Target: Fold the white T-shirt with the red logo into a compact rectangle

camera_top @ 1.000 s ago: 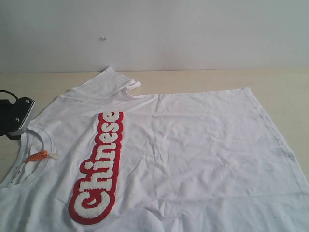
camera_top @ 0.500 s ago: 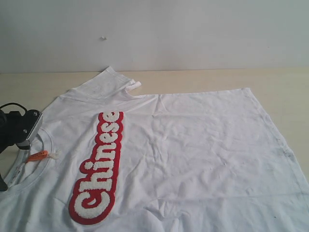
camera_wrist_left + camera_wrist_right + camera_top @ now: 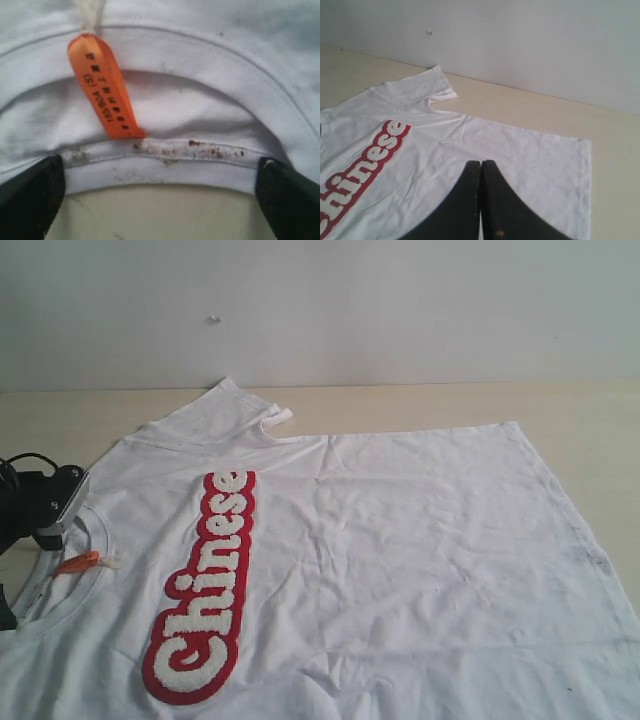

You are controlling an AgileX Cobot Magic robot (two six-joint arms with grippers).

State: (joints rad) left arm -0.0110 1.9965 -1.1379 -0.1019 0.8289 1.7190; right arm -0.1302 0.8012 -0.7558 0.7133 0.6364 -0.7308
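Note:
The white T-shirt [image 3: 400,540] lies spread flat on the table, front up, with its ribbed collar [image 3: 97,530] at the left. The red logo [image 3: 205,590] runs along the chest beside the collar. My left gripper [image 3: 160,167] is open and low over the back of the collar [image 3: 200,170]; its black fingers [image 3: 30,190] stand wide apart on either side of the rim, close to the orange neck tag [image 3: 105,95]. In the exterior view it sits at the far left [image 3: 52,508]. My right gripper [image 3: 481,164] is shut on nothing and hovers above the shirt's body [image 3: 530,165].
The pale wooden table [image 3: 420,405] shows bare behind the shirt and to its right. A grey wall [image 3: 400,310] rises at the table's back edge. One sleeve [image 3: 235,405] points toward the wall. The shirt's hem [image 3: 560,500] lies at the right.
My left gripper has dropped and shifted slightly right, closing in on the collar. The shirt has not moved.

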